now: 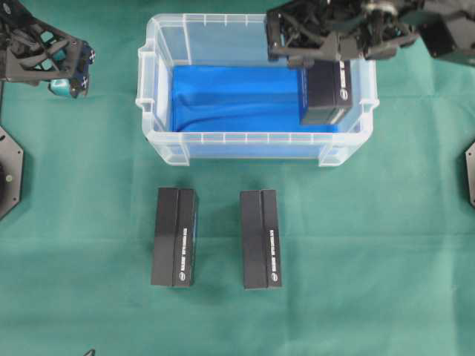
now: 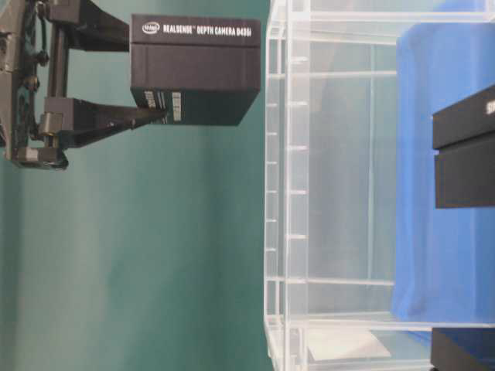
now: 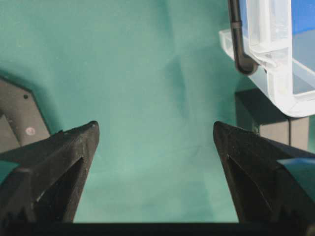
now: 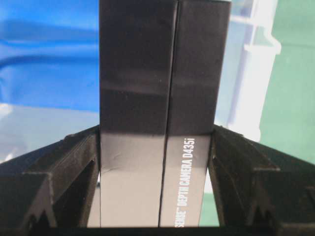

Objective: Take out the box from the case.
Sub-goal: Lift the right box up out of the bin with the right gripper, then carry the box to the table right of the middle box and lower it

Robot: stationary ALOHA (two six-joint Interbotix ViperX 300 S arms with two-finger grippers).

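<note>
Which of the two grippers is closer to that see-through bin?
Right. The right gripper holds a black box over the bin; the left gripper waits open beside it.

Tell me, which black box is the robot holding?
The black box over the case's right end, clamped in the right gripper. The two other boxes lie on the green cloth.

Two black skeletal arms.
Left gripper (image 1: 74, 74): teal tape patches, wedge-shaped black fingers (image 3: 59, 167). Right gripper (image 1: 315, 55): open-framed black plastic.
</note>
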